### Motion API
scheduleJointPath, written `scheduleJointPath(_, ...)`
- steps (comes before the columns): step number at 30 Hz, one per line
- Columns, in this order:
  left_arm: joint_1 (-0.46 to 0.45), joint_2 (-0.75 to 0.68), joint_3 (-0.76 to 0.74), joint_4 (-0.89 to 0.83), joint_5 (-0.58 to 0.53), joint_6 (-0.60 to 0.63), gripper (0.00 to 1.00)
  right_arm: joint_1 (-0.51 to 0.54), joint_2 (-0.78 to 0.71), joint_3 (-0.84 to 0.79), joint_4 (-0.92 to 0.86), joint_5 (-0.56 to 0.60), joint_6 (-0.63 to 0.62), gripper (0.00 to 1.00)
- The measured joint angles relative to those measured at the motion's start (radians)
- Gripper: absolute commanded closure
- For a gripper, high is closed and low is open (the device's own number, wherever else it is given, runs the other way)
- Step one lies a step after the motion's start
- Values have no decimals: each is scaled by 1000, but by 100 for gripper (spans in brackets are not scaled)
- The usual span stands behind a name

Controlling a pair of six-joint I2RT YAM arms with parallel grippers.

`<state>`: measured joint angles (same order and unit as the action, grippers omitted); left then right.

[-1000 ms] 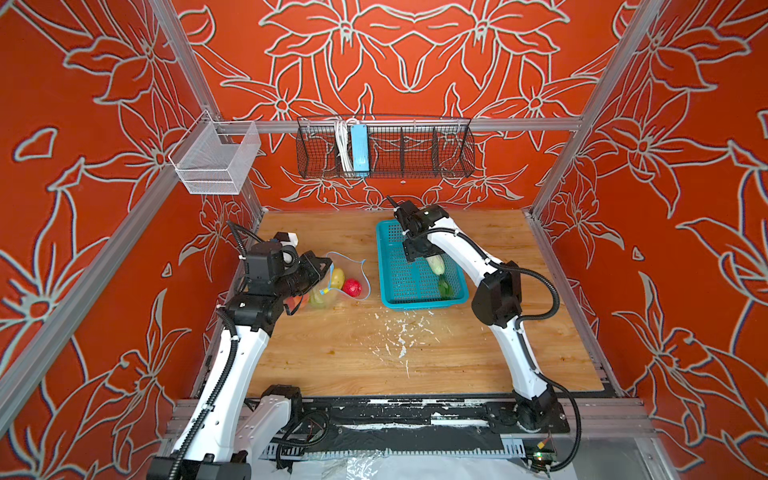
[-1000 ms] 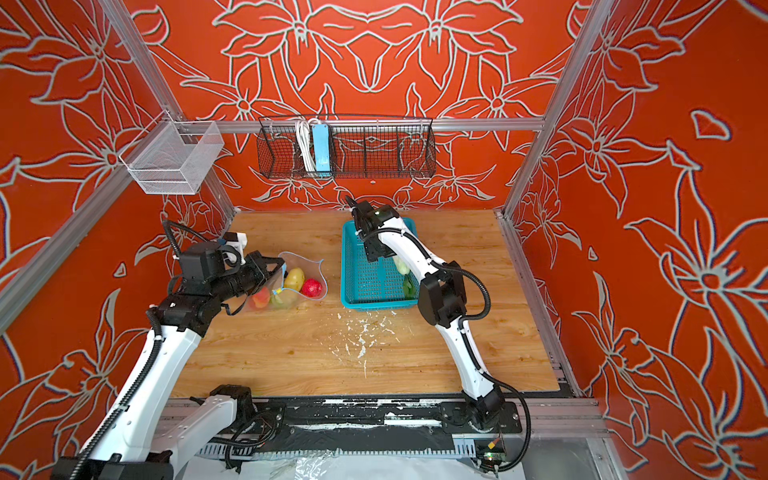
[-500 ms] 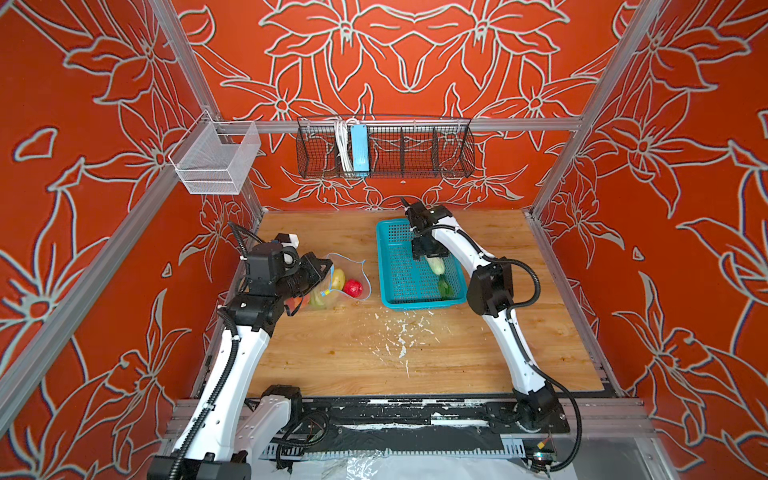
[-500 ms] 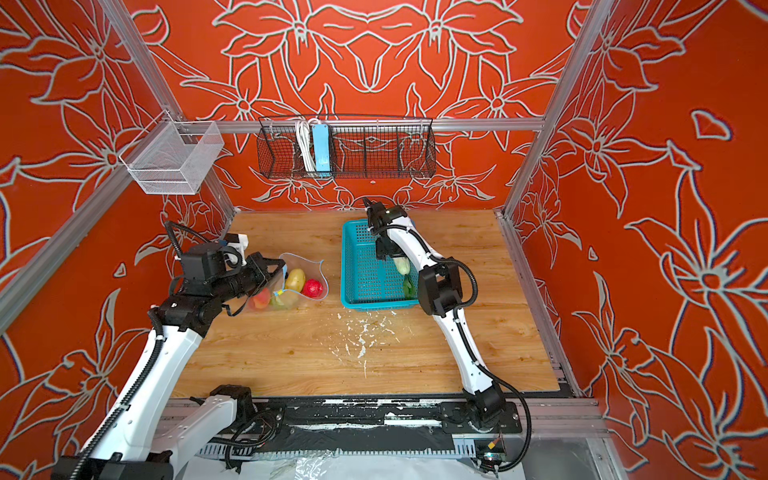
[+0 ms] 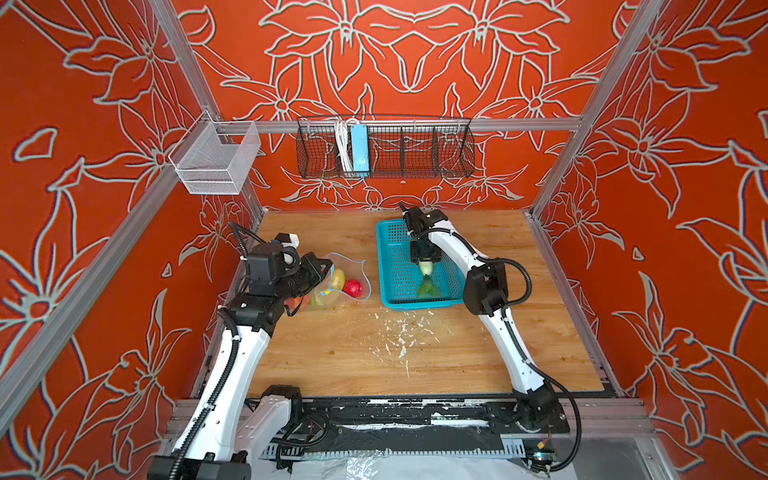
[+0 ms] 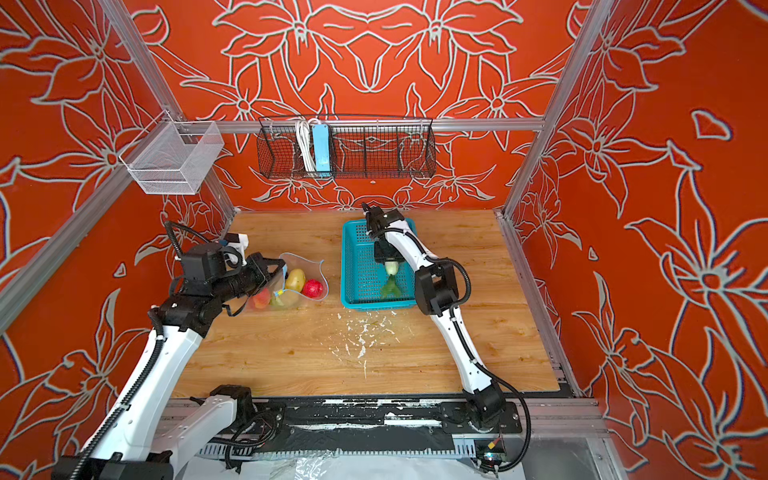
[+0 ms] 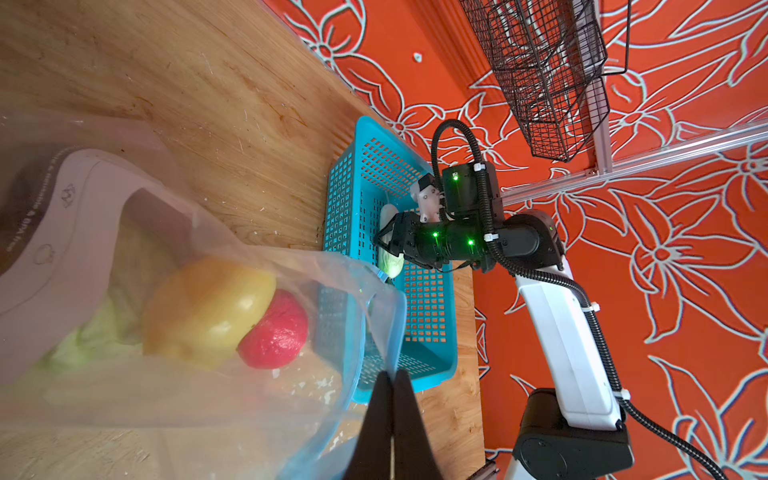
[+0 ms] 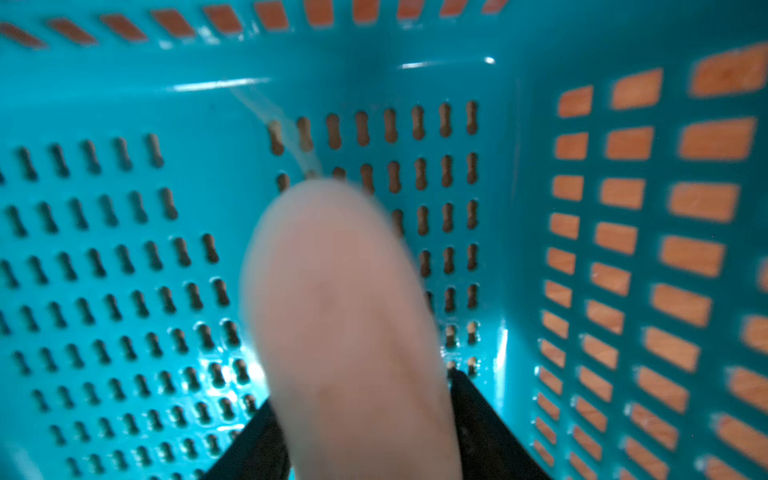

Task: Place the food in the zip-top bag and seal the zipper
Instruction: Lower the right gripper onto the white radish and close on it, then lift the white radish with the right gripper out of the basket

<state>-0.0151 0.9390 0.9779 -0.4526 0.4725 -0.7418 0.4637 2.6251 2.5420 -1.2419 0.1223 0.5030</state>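
Note:
The clear zip-top bag (image 5: 332, 291) lies open on the wooden table, left of the teal basket (image 5: 395, 299). My left gripper (image 7: 392, 374) is shut on the bag's rim by the blue zipper (image 5: 362, 270), holding the mouth up. Inside the bag are a yellow potato (image 6: 295, 279), a red radish (image 6: 312, 288) and green cabbage (image 7: 95, 332). My right gripper (image 8: 361, 395) is down in the basket, its fingers (image 8: 478, 415) pressed on both sides of the white radish (image 8: 345, 299), also in a top view (image 6: 390, 269). The white radish's green leaves lie just in front of the gripper.
A black wire rack (image 5: 386, 149) with a light-blue power strip (image 5: 359, 147) hangs on the back wall, and a white mesh bin (image 5: 216, 160) at the back left. White flecks (image 5: 399, 336) litter the table in front of the basket.
My right gripper has shifted a little right and forward in the basket and its jaws have narrowed onto the white radish. The left arm and the bag have not moved.

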Motion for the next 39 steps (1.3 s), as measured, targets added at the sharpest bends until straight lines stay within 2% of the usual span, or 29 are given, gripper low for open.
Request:
scheduleJointPath(7, 0, 0, -3, 2, 0, -2, 100, 0, -4, -17, 27, -10, -9, 72)
scheduleJointPath(13, 0, -1, -9, 7, 0, -13, 100, 0, -48, -95, 77, -17, -15, 80)
scheduleJointPath(20, 0, -1, -10, 7, -4, -18, 100, 0, -187, -300, 211, -69, -5, 81)
scheduleJointPath(31, 0, -2, -11, 7, -8, -22, 100, 0, -383, -489, 432, -146, 56, 83)
scheduleJointPath(39, 0, -3, -11, 6, -7, -34, 100, 0, -485, -647, 551, -158, 97, 83)
